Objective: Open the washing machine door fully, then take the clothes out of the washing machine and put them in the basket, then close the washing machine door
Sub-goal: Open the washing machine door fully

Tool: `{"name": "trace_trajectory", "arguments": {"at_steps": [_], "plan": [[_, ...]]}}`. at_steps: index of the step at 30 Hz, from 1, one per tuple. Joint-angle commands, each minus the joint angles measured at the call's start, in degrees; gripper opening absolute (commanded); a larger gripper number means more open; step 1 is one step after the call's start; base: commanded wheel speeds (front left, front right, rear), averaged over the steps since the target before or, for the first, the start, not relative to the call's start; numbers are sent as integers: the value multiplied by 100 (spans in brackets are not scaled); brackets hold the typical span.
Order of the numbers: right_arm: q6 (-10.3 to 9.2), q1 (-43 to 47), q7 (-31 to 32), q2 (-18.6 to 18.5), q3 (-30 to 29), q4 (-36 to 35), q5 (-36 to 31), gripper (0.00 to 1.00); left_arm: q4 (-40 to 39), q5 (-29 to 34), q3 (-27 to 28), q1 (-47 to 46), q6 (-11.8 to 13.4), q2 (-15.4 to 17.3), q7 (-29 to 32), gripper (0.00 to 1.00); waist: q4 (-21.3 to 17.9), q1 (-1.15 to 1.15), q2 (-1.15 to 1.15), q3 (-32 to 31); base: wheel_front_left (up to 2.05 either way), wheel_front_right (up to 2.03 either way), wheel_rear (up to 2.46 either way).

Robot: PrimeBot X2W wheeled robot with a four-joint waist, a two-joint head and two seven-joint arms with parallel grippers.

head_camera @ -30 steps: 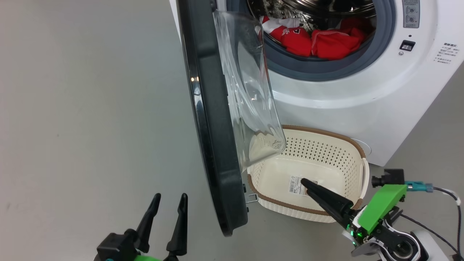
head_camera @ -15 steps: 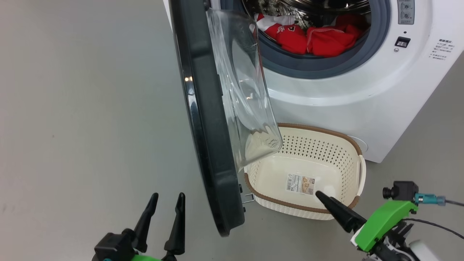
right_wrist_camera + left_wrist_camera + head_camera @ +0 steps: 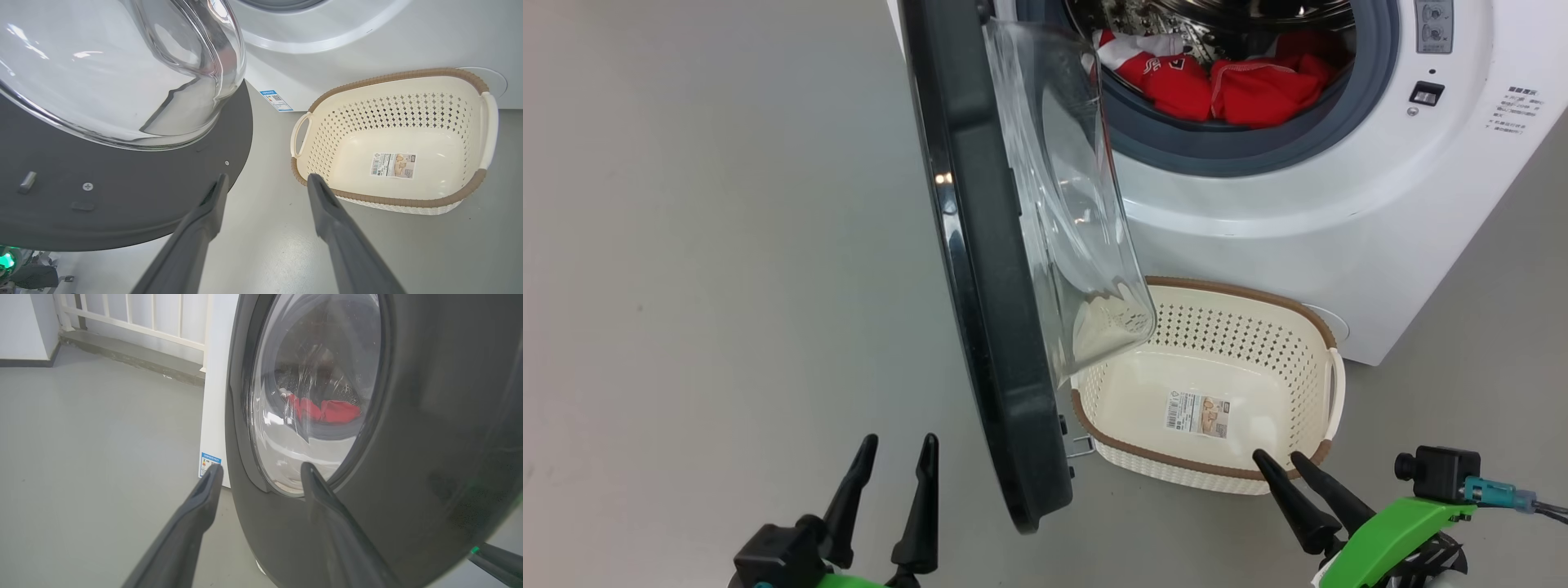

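The washing machine (image 3: 1307, 220) stands at the upper right, its door (image 3: 988, 310) swung out edge-on toward me, glass bowl (image 3: 1078, 212) facing right. Red clothes (image 3: 1241, 86) with a white piece lie in the drum. The cream basket (image 3: 1327, 392) sits on the floor in front of the machine with nothing but a paper label inside. My left gripper (image 3: 898, 445) is open at the lower left, just left of the door's outer face (image 3: 429, 437). Open too, my right gripper (image 3: 1278, 459) hangs at the basket's near rim (image 3: 388, 201).
Grey floor spreads wide to the left of the door. In the left wrist view a white railing (image 3: 135, 314) on a low kerb runs along the back. A blue label (image 3: 276, 100) marks the machine's lower front. The door's lower edge hangs close to the basket's left end.
My right gripper has drawn back from over the basket's inside to its near rim and turned so both fingers show. The head camera shifted slightly. The left gripper has stayed put.
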Motion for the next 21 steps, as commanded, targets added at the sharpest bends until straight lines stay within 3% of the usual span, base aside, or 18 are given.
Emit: {"name": "trace_trajectory", "arguments": {"at_steps": [1,9,21], "plan": [[44,-160,-180,-134,188,-40,-94,100,-116,-36,198,-35,-2,52,-46,100,-5,0,0,2,0,0,0],[44,-342,-554,-274,375,217,-372,100,-123,-39,213,-44,-5,52,-46,100,-28,0,0,25,0,0,0],[44,335,-561,270,-1355,-398,-2885,100,-122,-40,203,-52,-18,52,-46,100,-27,0,0,36,0,0,0]]}}
